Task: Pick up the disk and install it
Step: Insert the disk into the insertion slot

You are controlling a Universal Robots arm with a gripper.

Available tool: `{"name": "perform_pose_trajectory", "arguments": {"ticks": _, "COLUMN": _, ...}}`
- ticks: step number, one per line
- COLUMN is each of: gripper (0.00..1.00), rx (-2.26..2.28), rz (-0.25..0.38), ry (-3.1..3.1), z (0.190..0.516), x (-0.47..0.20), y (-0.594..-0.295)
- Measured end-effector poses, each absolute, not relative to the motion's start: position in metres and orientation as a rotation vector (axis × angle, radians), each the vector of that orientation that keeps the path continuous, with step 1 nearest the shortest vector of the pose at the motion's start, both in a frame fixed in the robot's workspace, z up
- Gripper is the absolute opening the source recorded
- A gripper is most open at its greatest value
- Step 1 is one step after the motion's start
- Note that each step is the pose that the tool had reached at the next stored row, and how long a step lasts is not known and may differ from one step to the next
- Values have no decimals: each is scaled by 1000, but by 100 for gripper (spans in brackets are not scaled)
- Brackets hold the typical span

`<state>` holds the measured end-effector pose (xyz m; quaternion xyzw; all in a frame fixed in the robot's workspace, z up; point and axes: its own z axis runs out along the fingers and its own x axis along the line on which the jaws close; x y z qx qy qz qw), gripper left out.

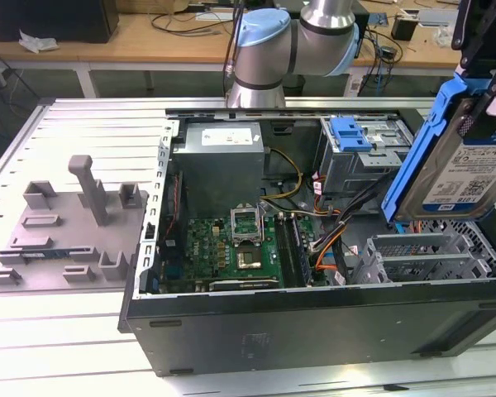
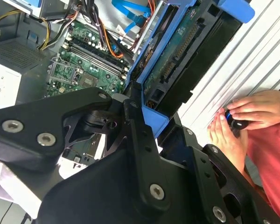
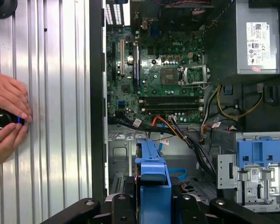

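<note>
The disk [image 1: 459,169], a silver-grey drive with a blue-and-white label in a blue plastic carrier, hangs tilted above the open computer case [image 1: 314,318] at the exterior view's right. My gripper [image 1: 479,99] is shut on its upper edge, black fingers on either side of the carrier. In both wrist views the disk [image 2: 177,51] [image 3: 154,179] shows edge-on between the fingers of the gripper [image 2: 147,109] [image 3: 154,210], over the case's inside. The metal drive cage with a blue bracket [image 1: 351,132] [image 3: 260,153] stands apart from the disk, at the back of the case.
A green motherboard [image 1: 240,244] and bundled cables lie in the case. At the exterior view's left, a grey plastic fixture [image 1: 74,223] sits on the ribbed metal table. A person's hands [image 3: 7,116] [image 2: 242,119] hold a small black knob beside the case.
</note>
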<state>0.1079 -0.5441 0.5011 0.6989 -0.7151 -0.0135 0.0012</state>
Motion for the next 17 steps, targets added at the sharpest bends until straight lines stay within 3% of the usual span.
{"name": "perform_pose_trajectory", "arguments": {"ticks": 17, "gripper": 36, "rx": 2202, "rz": -42, "ry": -2236, "z": 492, "x": 110, "y": -544}}
